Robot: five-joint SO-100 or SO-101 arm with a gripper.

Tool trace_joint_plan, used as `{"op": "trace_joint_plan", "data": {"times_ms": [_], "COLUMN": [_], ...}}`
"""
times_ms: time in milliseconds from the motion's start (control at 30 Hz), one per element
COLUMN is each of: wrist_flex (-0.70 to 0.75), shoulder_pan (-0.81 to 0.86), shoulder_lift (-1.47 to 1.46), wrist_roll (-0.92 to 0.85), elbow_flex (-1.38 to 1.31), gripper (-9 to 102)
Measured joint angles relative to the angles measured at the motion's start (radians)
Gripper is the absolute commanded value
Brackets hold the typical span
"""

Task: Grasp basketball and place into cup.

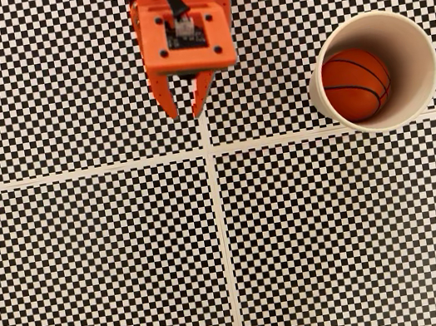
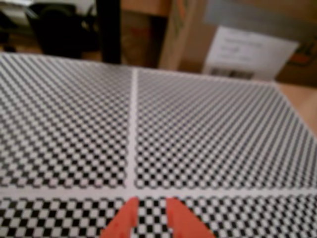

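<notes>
Checkerboard sheets (image 1: 92, 261) cover the table; basketball (image 1: 356, 84) sits in cup (image 1: 414, 52); gripper (image 1: 188, 111) slightly parted, empty.

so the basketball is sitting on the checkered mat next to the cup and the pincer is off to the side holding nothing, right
Not quite: the basketball is inside the cup, not beside it on the checkered mat, as the fixed view shows. The rest holds: the pincer is off to the cup's left in that view, holding nothing.
</notes>
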Motion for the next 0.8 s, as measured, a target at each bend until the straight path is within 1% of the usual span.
{"op": "trace_joint_plan", "data": {"times_ms": [200,800], "wrist_flex": [0.044,0.379], "shoulder_pan": [-0.006,-0.006], "shoulder_lift": [0.0,0.0], "wrist_roll": [0.009,0.041], "elbow_flex": [0.0,0.0], "gripper": [0,0]}}
